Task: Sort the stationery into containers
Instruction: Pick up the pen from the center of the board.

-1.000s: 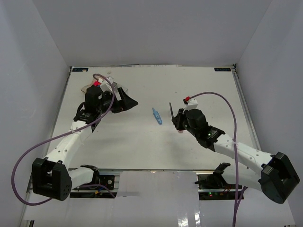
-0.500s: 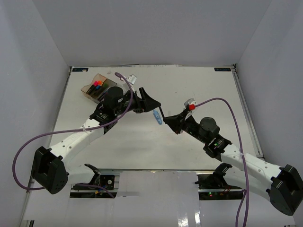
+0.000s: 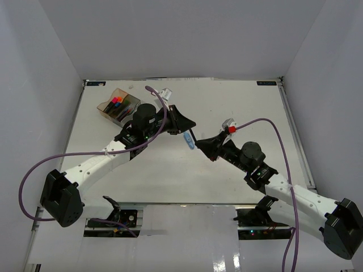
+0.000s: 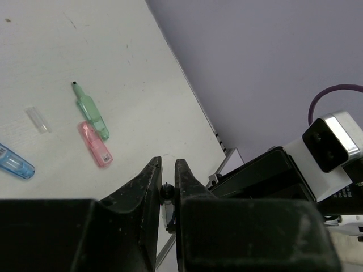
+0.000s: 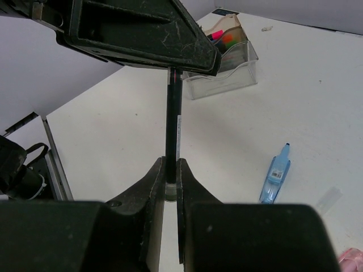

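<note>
From above, my left gripper [image 3: 191, 126] and my right gripper [image 3: 201, 143] meet tip to tip at the middle of the white table [image 3: 238, 107], with a thin black pen [image 3: 194, 137] spanning the short gap between them. A blue marker [image 3: 189, 141] lies just beside that meeting point. The organiser tray [image 3: 106, 109] sits in the upper left of the frame, well apart, with pink- and orange-capped highlighters [image 3: 115, 102] in it. In my left wrist view, my fingers [image 4: 152, 181] are drawn in to a narrow slot, pinching the pen's end at the bottom centre. On the table at the left lie a green marker [image 4: 91, 110] and a pink marker [image 4: 95, 145], touching. A clear cap [image 4: 37, 120] lies near them, and the blue marker is at the left edge. In my right wrist view, my fingers [image 5: 186, 177] clamp the pen's lower end. It stands upright at centre frame, and its top runs in under my left gripper along the top of the frame. The tray is at the upper right, and the blue marker at the lower right.
</note>
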